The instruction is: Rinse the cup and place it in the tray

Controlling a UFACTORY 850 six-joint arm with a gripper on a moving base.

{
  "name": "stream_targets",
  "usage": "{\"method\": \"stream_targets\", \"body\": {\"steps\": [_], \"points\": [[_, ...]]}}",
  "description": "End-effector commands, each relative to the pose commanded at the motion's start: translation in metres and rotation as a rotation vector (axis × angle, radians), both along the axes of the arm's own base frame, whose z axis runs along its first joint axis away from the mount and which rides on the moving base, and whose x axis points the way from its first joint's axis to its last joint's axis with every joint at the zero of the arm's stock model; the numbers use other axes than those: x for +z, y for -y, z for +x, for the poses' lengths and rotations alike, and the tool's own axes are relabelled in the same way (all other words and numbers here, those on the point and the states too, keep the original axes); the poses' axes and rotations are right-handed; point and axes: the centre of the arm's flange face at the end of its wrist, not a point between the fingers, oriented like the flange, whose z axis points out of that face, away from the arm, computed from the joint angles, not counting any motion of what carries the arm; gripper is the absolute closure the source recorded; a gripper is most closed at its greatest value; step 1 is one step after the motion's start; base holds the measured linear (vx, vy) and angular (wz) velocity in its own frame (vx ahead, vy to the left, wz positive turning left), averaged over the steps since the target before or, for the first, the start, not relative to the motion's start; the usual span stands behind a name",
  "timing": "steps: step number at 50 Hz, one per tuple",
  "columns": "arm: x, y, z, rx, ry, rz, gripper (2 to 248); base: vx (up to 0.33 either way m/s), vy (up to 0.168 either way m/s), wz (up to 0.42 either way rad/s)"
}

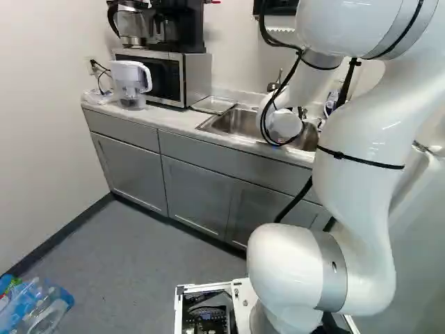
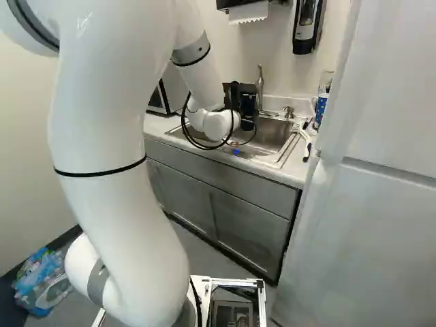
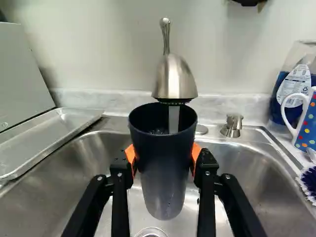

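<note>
In the right base view the black gripper is over the sink, its fingertips hard to make out. The wrist view shows the gripper shut on a dark blue cup, with orange pads against both its sides. The cup is upright above the sink basin, its open mouth right under the faucet head. A pale stream of water runs from the faucet into the cup. A shallow metal tray lies on the counter beside the sink; it also shows as the tray by the microwave.
A microwave and a water pitcher stand on the counter past the tray. Across the sink are a dotted mug, a bottle of blue liquid and a brush. A tall white cabinet-like surface stands right of the counter.
</note>
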Motion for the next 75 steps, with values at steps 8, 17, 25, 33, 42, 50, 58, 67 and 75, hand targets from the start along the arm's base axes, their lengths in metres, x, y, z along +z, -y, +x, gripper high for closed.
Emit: {"method": "stream_targets", "body": {"steps": [8, 17, 25, 33, 42, 50, 58, 67, 75], "points": [[0.0000, 0.0000, 0.0000, 0.000, 0.000, 0.000, 126, 0.000, 0.000, 0.000], [0.0000, 0.0000, 0.0000, 0.000, 0.000, 0.000, 126, 0.000, 0.000, 0.000], [0.0000, 0.0000, 0.0000, 0.000, 0.000, 0.000, 126, 0.000, 0.000, 0.000], [0.0000, 0.0000, 0.0000, 0.000, 0.000, 0.000, 126, 0.000, 0.000, 0.000], [0.0000, 0.0000, 0.0000, 0.000, 0.000, 0.000, 126, 0.000, 0.000, 0.000], [0.0000, 0.0000, 0.0000, 0.000, 0.000, 0.000, 126, 0.000, 0.000, 0.000], [0.0000, 0.0000, 0.0000, 0.000, 0.000, 0.000, 126, 0.000, 0.000, 0.000], [0.0000, 0.0000, 0.0000, 0.000, 0.000, 0.000, 126, 0.000, 0.000, 0.000], [0.0001, -0.0026, -0.0003, 0.004, 0.000, 0.000, 126, 0.000, 0.000, 0.000]]}}
